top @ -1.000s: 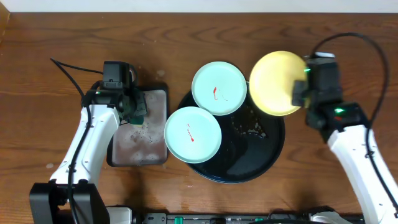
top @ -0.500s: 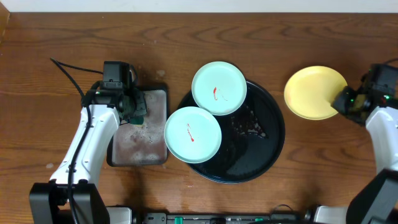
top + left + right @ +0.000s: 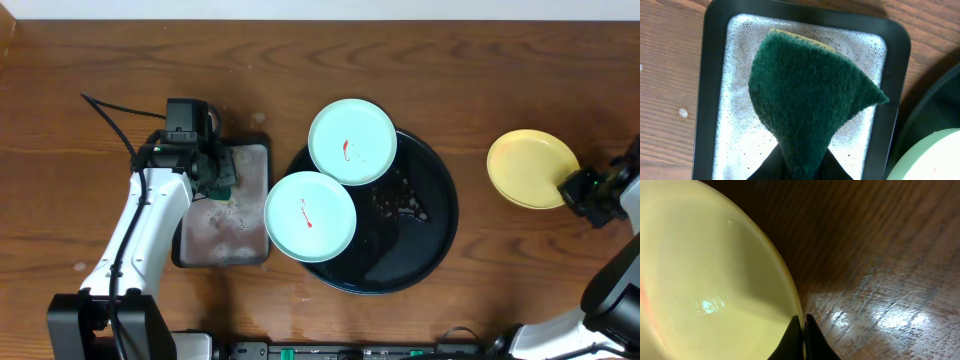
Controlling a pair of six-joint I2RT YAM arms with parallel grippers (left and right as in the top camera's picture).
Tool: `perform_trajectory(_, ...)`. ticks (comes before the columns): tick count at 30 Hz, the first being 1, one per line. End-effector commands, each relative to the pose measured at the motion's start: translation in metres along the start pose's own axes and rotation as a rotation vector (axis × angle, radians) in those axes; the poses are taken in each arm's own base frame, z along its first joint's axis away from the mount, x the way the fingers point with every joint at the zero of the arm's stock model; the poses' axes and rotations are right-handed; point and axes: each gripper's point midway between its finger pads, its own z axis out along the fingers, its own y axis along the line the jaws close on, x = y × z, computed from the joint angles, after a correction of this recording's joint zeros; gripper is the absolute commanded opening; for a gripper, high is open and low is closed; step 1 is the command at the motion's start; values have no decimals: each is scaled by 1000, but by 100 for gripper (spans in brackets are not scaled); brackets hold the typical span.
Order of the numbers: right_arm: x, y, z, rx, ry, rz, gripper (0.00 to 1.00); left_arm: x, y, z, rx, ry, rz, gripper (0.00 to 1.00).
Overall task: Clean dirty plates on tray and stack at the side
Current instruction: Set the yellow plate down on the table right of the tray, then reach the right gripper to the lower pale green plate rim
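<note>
The right wrist view shows the right gripper (image 3: 802, 326) with its jaws pinched on the rim of the yellow plate (image 3: 705, 275). Only overhead places that plate well apart from the black tray (image 3: 425, 250), where two mint plates (image 3: 352, 141) lie edge to edge. The left wrist view shows the left gripper (image 3: 802, 165) clamped on a green sponge (image 3: 810, 95), with the small grey tray (image 3: 710, 100) beneath the jaws.

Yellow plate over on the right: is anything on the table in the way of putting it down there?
Nothing visible. The right gripper holds the yellow plate by its rim over bare table; the black tray and two pale plates lie well apart.
</note>
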Motion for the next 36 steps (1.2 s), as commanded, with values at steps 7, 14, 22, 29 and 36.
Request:
perform_trajectory(7, -2, 11, -2, -69, 10, -35, 47, 4, 5, 4, -21, 13, 13, 16)
perform_trajectory(14, 17, 54, -24, -280, 65, -154, 55, 3, 5, 4, -21, 12, 13, 16)
perform_trajectory(22, 67, 137, -79, -433, 24, -542, 67, 4, 5, 4, -21, 13, 13, 16)
perform_trajectory(29, 151, 202, -104, -542, 53, -889, 66, 4, 5, 4, -21, 13, 13, 16)
perform_trajectory(36, 243, 225, -78, -499, 196, -1140, 66, 4, 5, 4, -21, 13, 13, 16)
